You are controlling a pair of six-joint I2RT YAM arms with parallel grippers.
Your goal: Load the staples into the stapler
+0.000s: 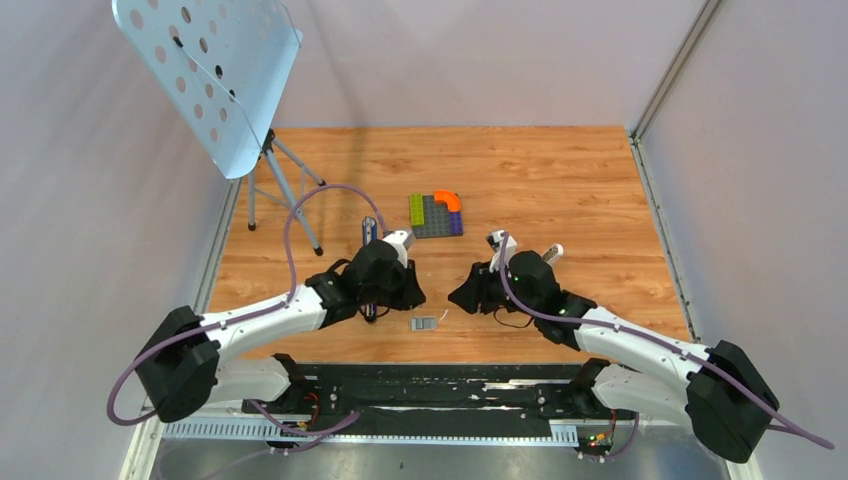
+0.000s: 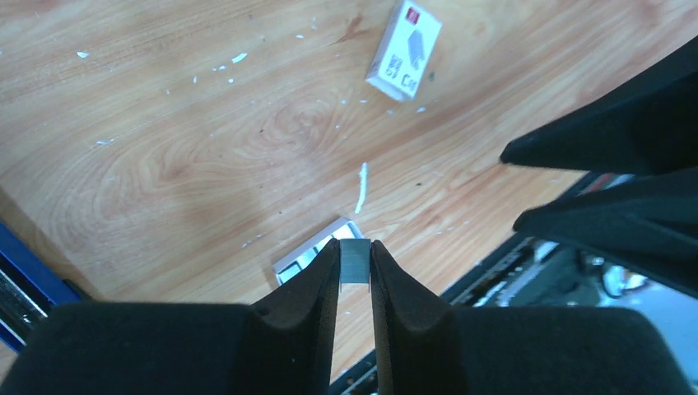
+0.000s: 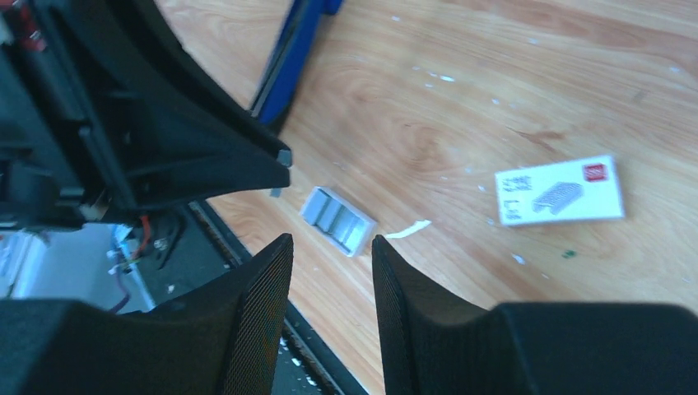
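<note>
Staples are in hand: a short grey staple strip [image 2: 355, 267] is clamped between the fingertips of the left end effector [image 2: 355, 247], lifted off the bench [image 2: 206, 148]. Below it, a second grey ridged block of loose staples [image 3: 337, 220] lies on the wood, with the white staple box [image 3: 560, 197] further out. The right end effector [image 3: 332, 243] hangs near that block with its jaws apart and nothing between them.

The coming move likely turns on where the right end effector's fingertips are. In the overhead view the blue stapler sits partly under the left wrist, its long axis running away from the arm bases. In the left wrist view only a blue edge shows at the lower left, so it is beside and behind the fingers, not ahead of them. The left arm is clearly nearer. I cannot tell which way the held strip's length points, nor whether the stapler's channel is open.
</note>
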